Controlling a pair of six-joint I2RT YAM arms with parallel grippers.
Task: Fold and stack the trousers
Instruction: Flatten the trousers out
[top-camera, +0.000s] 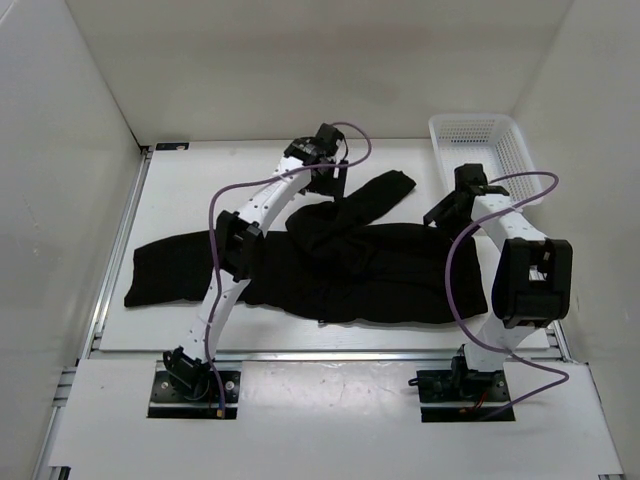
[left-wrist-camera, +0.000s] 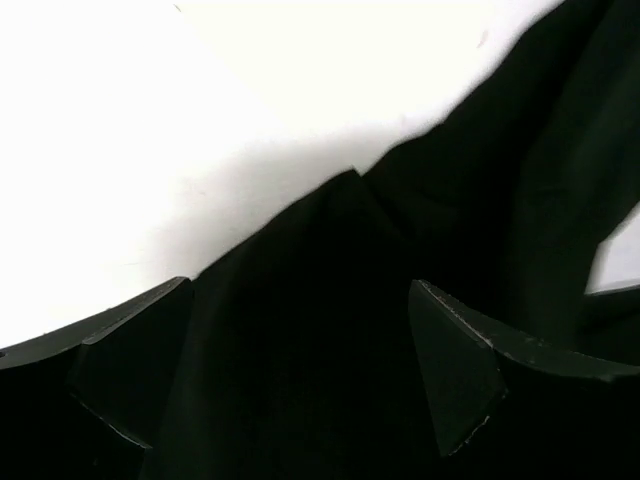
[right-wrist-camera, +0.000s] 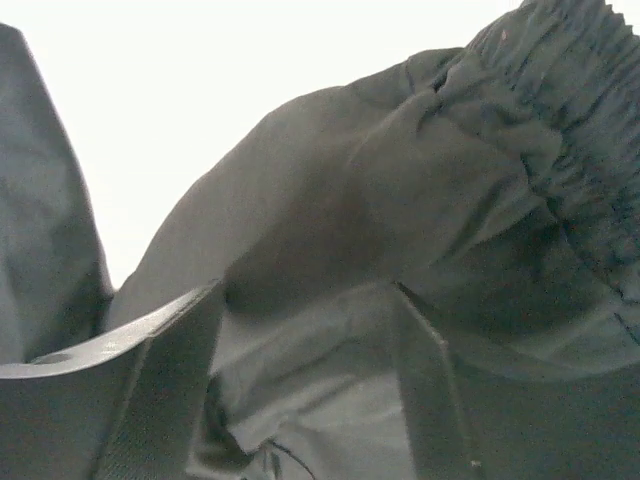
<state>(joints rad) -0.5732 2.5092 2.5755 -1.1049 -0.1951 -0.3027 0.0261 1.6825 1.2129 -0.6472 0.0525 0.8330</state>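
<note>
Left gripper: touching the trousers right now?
Cannot tell. Left wrist view: the left gripper stands open over the trousers, but its black jaws against black cloth hide any contact or gap.

The left gripper (left-wrist-camera: 300, 390) hangs low over the black trousers (left-wrist-camera: 340, 290). Its two dark fingers (left-wrist-camera: 460, 365) stand wide apart at the bottom of the view, with the cloth lying loose between them. The fabric fills the gap and runs up to the right in soft folds. One pointed corner of cloth juts toward the bare white worktop (left-wrist-camera: 200, 90), which takes up the upper left. A grey shadow edges the cloth there, and a small patch of white shows past the fabric at far right.
</note>
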